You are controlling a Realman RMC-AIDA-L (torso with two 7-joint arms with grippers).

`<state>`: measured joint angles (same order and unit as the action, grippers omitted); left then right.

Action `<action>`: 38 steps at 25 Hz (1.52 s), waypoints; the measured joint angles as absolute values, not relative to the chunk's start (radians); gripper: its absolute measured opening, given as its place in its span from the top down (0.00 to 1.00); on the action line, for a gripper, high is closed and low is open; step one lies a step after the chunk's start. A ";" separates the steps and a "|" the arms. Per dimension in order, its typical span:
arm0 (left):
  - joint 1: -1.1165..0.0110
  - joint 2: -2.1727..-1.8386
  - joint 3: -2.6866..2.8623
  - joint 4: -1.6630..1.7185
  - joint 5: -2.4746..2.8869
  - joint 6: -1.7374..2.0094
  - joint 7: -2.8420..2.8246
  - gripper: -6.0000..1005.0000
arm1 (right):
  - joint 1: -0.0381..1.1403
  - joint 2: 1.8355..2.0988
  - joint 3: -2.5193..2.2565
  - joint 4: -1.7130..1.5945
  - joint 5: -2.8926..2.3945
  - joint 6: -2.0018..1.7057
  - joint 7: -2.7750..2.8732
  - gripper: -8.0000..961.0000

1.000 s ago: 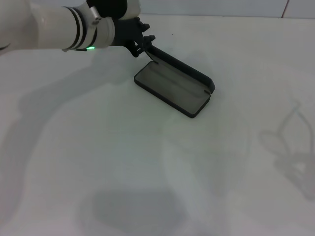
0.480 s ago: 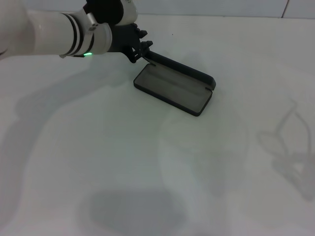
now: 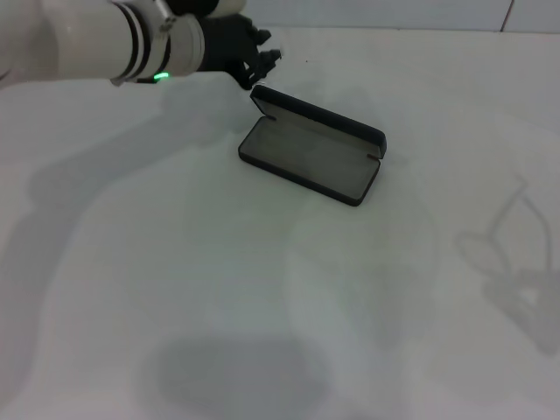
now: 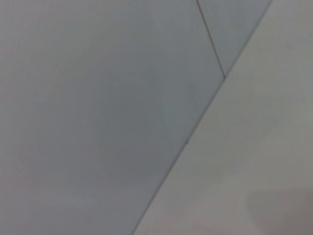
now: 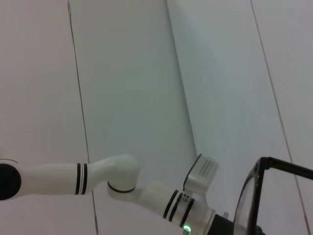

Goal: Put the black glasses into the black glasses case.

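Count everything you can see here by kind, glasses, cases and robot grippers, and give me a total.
black glasses: 1
black glasses case: 1, lying open
Grippers in view: 1, the left gripper, by the case's lid
Total: 3

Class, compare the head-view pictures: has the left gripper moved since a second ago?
Yes. The left gripper has drawn back from the lid of the black glasses case, toward the table's far edge.
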<state>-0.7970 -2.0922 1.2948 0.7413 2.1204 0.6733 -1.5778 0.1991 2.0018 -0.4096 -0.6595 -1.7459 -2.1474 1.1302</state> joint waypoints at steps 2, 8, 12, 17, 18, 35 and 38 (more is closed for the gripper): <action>-0.786 -2.092 1.292 0.767 2.120 0.674 -1.593 0.73 | 0.199 2.002 -0.408 -0.660 -1.747 -2.147 1.130 0.87; -0.763 -2.091 1.285 0.808 2.120 0.670 -1.600 0.73 | 0.200 2.002 -0.405 -0.660 -1.747 -2.147 1.131 0.87; -0.762 -2.088 1.284 0.782 2.122 0.662 -1.594 0.73 | 0.213 2.002 -0.409 -0.660 -1.748 -2.138 1.131 0.87; -0.776 -2.088 1.287 0.729 2.129 0.657 -1.585 0.73 | 0.239 2.006 -0.414 -0.650 -1.765 -2.124 1.131 0.87; -0.779 -2.089 1.289 0.721 2.129 0.657 -1.581 0.73 | 0.240 2.006 -0.414 -0.648 -1.767 -2.124 1.131 0.87; -0.773 -2.092 1.298 0.701 2.121 0.693 -1.572 0.73 | 0.228 2.008 -0.414 -0.634 -1.775 -2.128 1.121 0.87; -0.773 -2.093 1.310 0.699 2.120 0.693 -1.575 0.73 | 0.226 2.008 -0.414 -0.633 -1.776 -2.129 1.121 0.87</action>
